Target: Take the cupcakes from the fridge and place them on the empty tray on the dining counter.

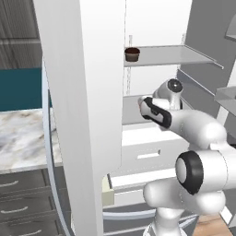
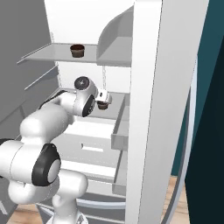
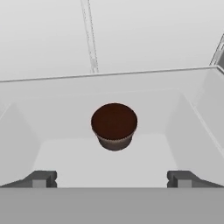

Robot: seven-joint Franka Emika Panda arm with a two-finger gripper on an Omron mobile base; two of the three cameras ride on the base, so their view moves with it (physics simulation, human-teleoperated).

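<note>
Flat, even rendered light, bright on the white fridge (image 1: 152, 27) interior; no glare, no blur, edges sharp with no bending. No shade under the cupcake (image 3: 114, 126). Door faces darker grey at 3 o'clock, left base view.

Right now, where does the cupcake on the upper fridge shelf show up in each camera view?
Left base view: the upper cupcake sits at the shelf's left end, upper centre.
Right base view: it sits mid-shelf, upper left.
Hand view: that one is not in it; the cupcake there is the lower one, also seen by the wrist in the right base view.
Shared landmark: the upper shelf.
</note>
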